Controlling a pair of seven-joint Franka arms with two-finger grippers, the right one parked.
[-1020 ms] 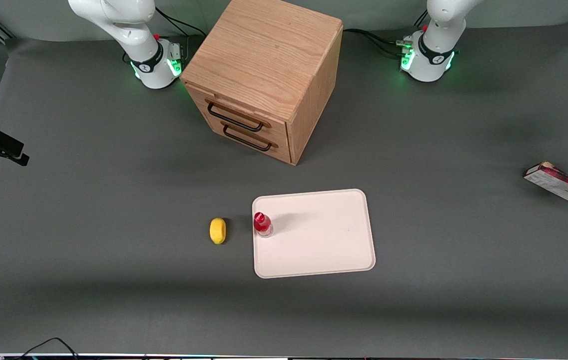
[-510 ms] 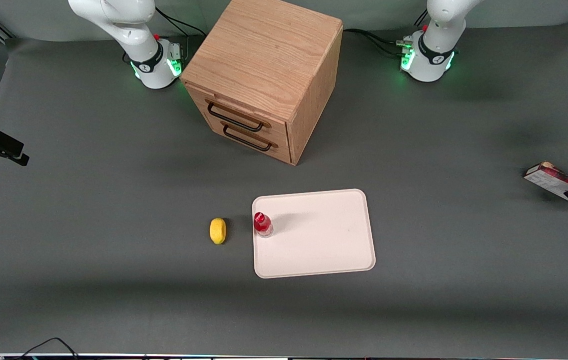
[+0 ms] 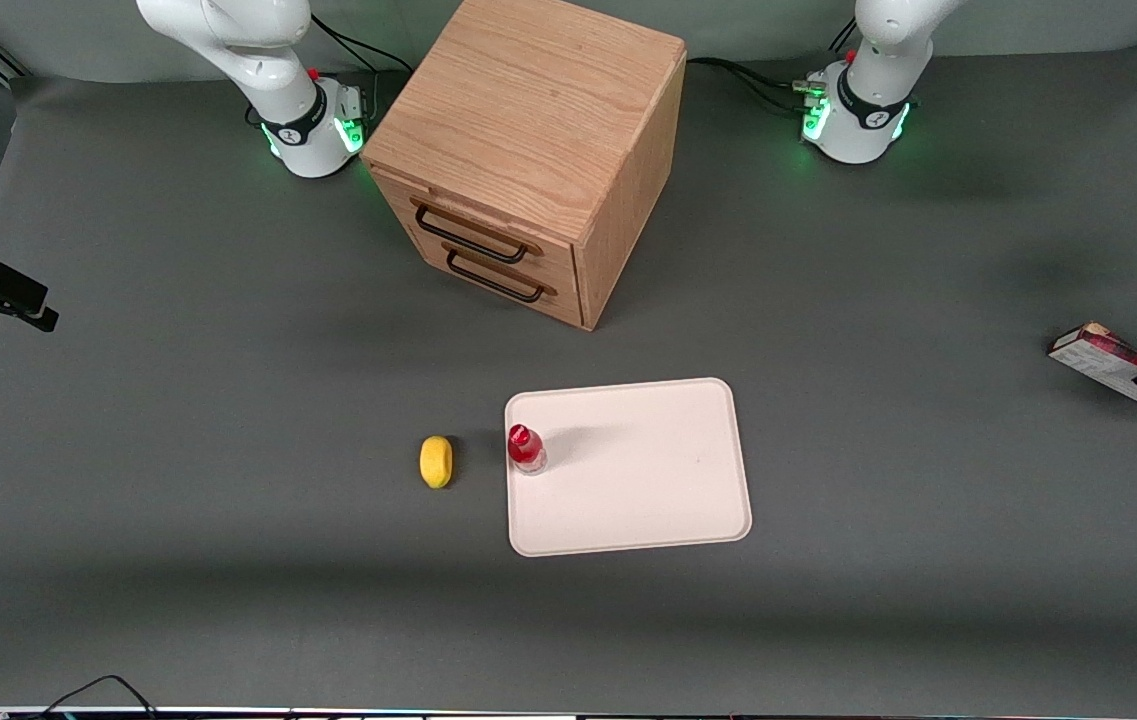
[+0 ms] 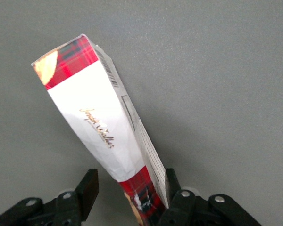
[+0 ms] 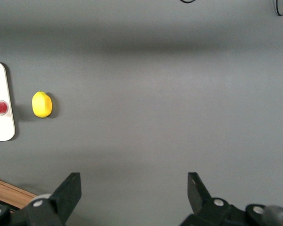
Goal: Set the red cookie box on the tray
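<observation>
Red cookie box point(image 4: 104, 136) between the spread black gripper point(image 4: 129, 188) fingers: red tartan ends, white centre panel, gold script.

Red cookie box point(image 3: 1118, 372): long thin carton, red tartan face, white-grey sides, standing on its long narrow side at the table's edge toward the working arm's end. Tray point(image 3: 648, 490): pale pinkish-beige, rounded corners, low rim, flat at mid-table, well apart from the box.

Gripper point(image 4: 129, 193): at the box's end, one finger on either side.

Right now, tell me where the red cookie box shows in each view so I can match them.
Front view: red cookie box on the grey mat at the working arm's end, away from the tray.
Left wrist view: box between the gripper fingers.
Right wrist view: not in it.
Shared landmark: the grey mat.
</observation>
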